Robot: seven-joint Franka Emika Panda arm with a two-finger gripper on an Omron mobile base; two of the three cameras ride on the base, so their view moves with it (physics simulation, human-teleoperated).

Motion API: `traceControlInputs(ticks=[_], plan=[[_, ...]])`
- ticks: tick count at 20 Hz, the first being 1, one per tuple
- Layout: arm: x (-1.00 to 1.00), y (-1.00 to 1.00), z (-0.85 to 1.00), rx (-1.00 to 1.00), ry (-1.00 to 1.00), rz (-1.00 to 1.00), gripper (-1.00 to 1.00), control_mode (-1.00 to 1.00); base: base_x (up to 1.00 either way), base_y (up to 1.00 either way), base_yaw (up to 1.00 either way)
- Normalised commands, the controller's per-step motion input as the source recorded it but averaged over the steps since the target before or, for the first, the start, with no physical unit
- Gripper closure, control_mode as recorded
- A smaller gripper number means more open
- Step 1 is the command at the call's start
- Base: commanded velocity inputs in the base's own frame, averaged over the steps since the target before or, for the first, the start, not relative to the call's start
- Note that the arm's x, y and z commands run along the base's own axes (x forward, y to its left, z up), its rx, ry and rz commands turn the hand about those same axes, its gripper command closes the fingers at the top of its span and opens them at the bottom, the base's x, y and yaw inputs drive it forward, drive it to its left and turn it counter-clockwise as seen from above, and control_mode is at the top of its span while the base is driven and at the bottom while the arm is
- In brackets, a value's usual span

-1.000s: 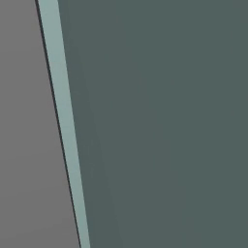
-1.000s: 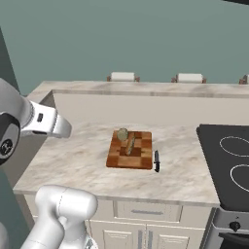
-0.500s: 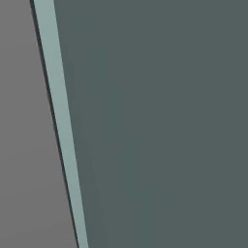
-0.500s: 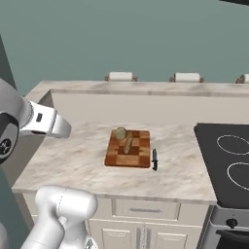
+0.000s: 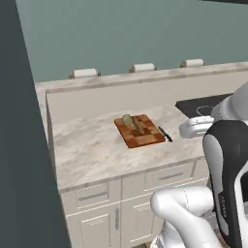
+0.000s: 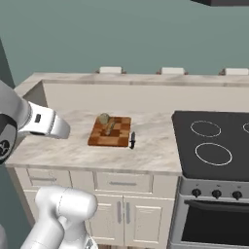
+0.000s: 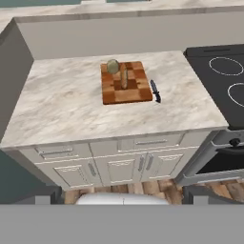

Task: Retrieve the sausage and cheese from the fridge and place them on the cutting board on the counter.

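Both base views had swung with the base: half a second before, the left base view faced a flat grey-green panel with a pale strip, and now it looked across the bench (image 5: 92,150) at the cutting board (image 5: 140,131), with a dark slab down its left edge. In the right base view the board had drifted left.

In the right base view the cutting board (image 6: 111,132) lay left of centre on the marbled bench (image 6: 73,151). On it sat the cheese (image 6: 103,118), a pale round chunk at the board's upper left corner, and beside it a slim tan-brown piece that looked like the sausage (image 6: 109,127). A small dark knife (image 6: 132,140) lay just beside the board's right edge, and a black stovetop (image 6: 214,146) filled the right.

The white arm's forearm (image 6: 46,124) reached in from the left edge, roughly level, above the bench's left end. The hand view looked down on the cutting board (image 7: 126,86) from well back. The pincer stood spread wide and held nothing.
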Motion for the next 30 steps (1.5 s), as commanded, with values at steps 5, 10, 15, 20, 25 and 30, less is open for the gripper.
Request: traceControlInputs(ticks=[5, 10, 15, 20, 25, 30], plan=[[0.00, 0.00, 0.00, 0.00, 0.00, 0.00, -1.00, 1.00, -0.02, -0.94, -0.20], [0.00, 0.00, 0.00, 0.00, 0.00, 0.00, -1.00, 1.00, -0.03, -1.00, -0.50], [0.00, 0.00, 0.00, 0.00, 0.00, 0.00, -1.00, 1.00, 0.00, -1.00, -0.23], [0.00, 0.00, 0.00, 0.00, 0.00, 0.00, -1.00, 1.00, 0.08, -1.00, -0.08], [0.00, 0.00, 0.00, 0.00, 0.00, 0.00, -1.00, 1.00, 0.06, -1.00, -0.18], [0.00, 0.00, 0.00, 0.00, 0.00, 0.00, -1.00, 1.00, 0.25, -1.00, -0.22]])
